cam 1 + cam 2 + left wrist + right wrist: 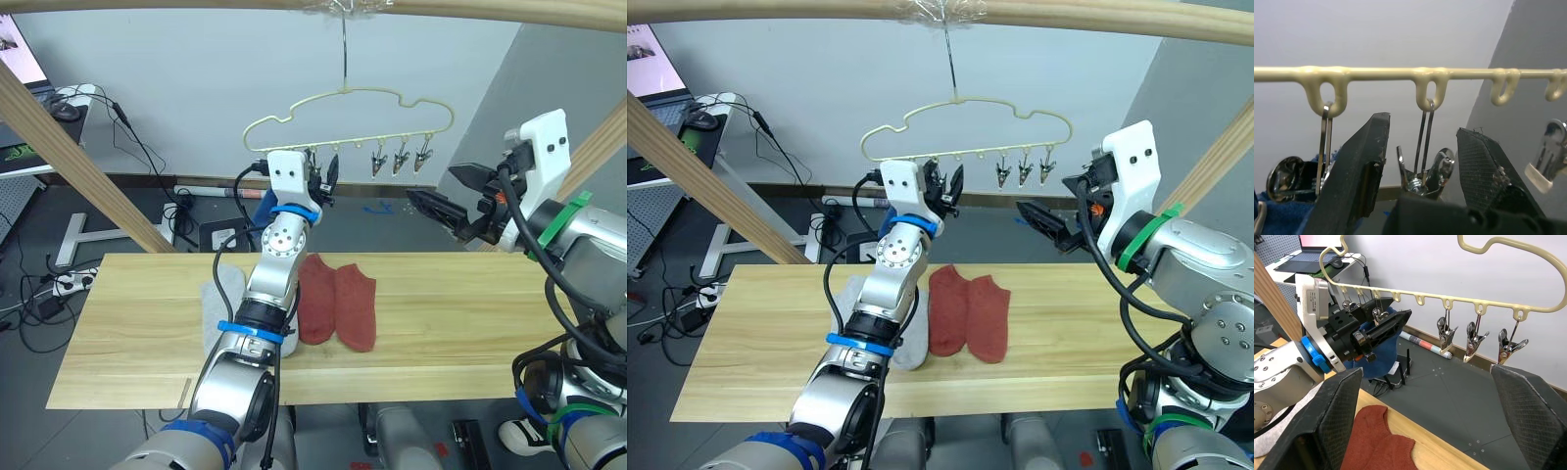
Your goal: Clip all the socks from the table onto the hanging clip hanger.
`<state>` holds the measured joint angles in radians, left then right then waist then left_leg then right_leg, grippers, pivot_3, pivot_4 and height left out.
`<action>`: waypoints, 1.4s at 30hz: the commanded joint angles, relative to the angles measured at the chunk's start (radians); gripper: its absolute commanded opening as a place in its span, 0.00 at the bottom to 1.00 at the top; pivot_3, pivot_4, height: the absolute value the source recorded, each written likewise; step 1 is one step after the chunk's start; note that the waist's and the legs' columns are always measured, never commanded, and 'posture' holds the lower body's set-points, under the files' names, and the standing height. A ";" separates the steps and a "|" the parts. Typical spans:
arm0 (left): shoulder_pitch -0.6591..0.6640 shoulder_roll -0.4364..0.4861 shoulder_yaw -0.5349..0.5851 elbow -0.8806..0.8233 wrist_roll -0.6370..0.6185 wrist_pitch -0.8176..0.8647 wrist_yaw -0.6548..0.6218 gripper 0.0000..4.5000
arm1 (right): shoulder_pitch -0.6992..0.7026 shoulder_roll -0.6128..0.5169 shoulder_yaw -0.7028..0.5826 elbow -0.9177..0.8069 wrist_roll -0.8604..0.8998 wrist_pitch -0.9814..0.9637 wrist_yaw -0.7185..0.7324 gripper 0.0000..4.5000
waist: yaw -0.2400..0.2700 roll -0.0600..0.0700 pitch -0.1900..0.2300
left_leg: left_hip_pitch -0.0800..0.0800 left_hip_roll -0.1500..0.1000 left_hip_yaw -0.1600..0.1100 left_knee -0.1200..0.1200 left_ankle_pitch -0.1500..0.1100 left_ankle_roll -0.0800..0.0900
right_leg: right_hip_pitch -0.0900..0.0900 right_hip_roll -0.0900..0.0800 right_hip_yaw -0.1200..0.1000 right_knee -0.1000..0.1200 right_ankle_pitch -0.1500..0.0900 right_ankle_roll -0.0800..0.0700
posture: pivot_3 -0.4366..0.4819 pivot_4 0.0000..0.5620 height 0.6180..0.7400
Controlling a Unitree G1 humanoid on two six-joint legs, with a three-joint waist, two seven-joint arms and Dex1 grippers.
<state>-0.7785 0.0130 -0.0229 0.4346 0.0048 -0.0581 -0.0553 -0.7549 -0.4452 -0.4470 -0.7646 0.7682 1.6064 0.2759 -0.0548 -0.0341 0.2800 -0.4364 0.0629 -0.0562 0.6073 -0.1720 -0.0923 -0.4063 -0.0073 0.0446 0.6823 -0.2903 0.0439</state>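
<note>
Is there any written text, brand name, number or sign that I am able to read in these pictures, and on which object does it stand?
None can be read.
The laptop screen on the side desk shows a picture with content too blurred to read.
The thin pale yellow wire clip hanger carries no text.

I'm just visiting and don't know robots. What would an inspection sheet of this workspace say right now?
Surface: wooden table, mostly bare.
Job's things: two red socks lie flat side by side on the table; a grey sock lies beside them, partly behind the left arm. Clip hanger hangs from a pole; three clips hang free. A blue sock hangs at the hanger's other end.
Clutter: nothing seen on the table.
Grippers: left gripper open around a clip wire at the hanger; right gripper open, raised beside the hanger, holding nothing.
Cables: black cables on the floor behind.
Surroundings: wooden poles, a desk with a laptop.
</note>
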 commanded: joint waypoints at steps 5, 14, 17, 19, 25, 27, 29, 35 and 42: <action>-0.016 -0.008 0.007 -0.015 -0.007 -0.005 -0.006 0.16 | 0.001 -0.004 -0.025 -0.025 0.001 0.001 -0.003 0.98 | 0.000 0.000 0.000 | 0.000 0.000 0.000 0.000 0.000 0.000 | 0.000 0.000 0.000 0.000 0.000 0.000 | 0.35 0.46 1.00; -0.016 -0.011 0.040 -0.048 -0.059 0.067 -0.026 0.06 | 0.048 -0.050 0.041 -0.002 -0.019 -0.018 0.003 0.98 | 0.000 0.000 0.000 | 0.000 0.000 0.000 0.000 0.000 0.000 | 0.000 0.000 0.000 0.000 0.000 0.000 | 0.38 0.46 1.00; -0.008 -0.011 0.073 -0.123 -0.169 0.192 -0.099 0.06 | 0.104 -0.143 0.209 0.033 -0.066 -0.105 0.029 0.98 | -0.001 0.000 0.000 | 0.000 0.000 0.000 0.000 0.000 0.000 | 0.000 0.000 0.000 0.000 0.000 0.000 | 0.40 0.45 1.00; -0.010 -0.014 0.097 -0.170 -0.243 0.271 -0.139 0.06 | 0.145 -0.219 0.315 0.060 -0.101 -0.178 0.068 0.98 | -0.002 0.000 0.000 | 0.000 0.000 0.000 0.000 0.000 0.000 | 0.000 0.000 0.000 0.000 0.000 0.000 | 0.40 0.45 1.00; -0.036 0.003 0.139 -0.249 -0.402 0.455 -0.235 0.06 | 0.235 -0.352 0.610 0.198 -0.261 -0.435 0.173 0.99 | -0.002 0.000 0.000 | 0.000 0.000 0.001 0.000 0.000 0.000 | 0.000 0.000 0.001 -0.001 0.000 0.001 | 0.40 0.43 1.00; -0.044 0.004 0.154 -0.264 -0.446 0.510 -0.246 0.06 | 0.238 -0.339 0.703 0.271 -0.330 -0.521 0.192 0.99 | -0.002 0.000 0.000 | 0.000 0.000 0.001 0.000 0.000 0.000 | 0.000 0.000 0.001 -0.001 0.000 0.001 | 0.41 0.42 1.00; -0.048 0.008 0.164 -0.282 -0.476 0.550 -0.248 0.06 | 0.230 -0.311 0.776 0.343 -0.387 -0.589 0.209 0.99 | -0.002 0.000 0.000 | 0.000 0.000 0.001 0.000 0.000 0.000 | 0.000 0.000 0.000 -0.001 -0.001 0.003 | 0.41 0.42 1.00; -0.059 0.022 0.181 -0.315 -0.524 0.627 -0.240 0.06 | 0.165 -0.218 0.902 0.535 -0.509 -0.728 0.282 0.99 | 0.000 0.000 0.000 | 0.000 0.000 0.000 0.001 0.000 0.000 | 0.000 0.000 0.000 -0.001 0.000 0.001 | 0.43 0.41 1.00; -0.068 0.030 0.203 -0.327 -0.553 0.681 -0.227 0.06 | 0.093 -0.104 0.976 0.752 -0.619 -0.845 0.360 0.99 | 0.004 0.000 0.000 | 0.000 0.000 0.000 0.001 0.000 -0.001 | 0.000 0.000 0.000 -0.001 0.000 0.001 | 0.45 0.41 1.00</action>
<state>-0.8230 0.0411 0.1733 0.1597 -0.5200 0.6137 -0.2837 -0.6474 -0.5591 0.5181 -0.0374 0.1800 0.8014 0.6113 -0.0510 -0.0342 0.2801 -0.4363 0.0630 -0.0561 0.6079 -0.1717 -0.0930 -0.4062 -0.0074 0.0445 0.6814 -0.2900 0.0447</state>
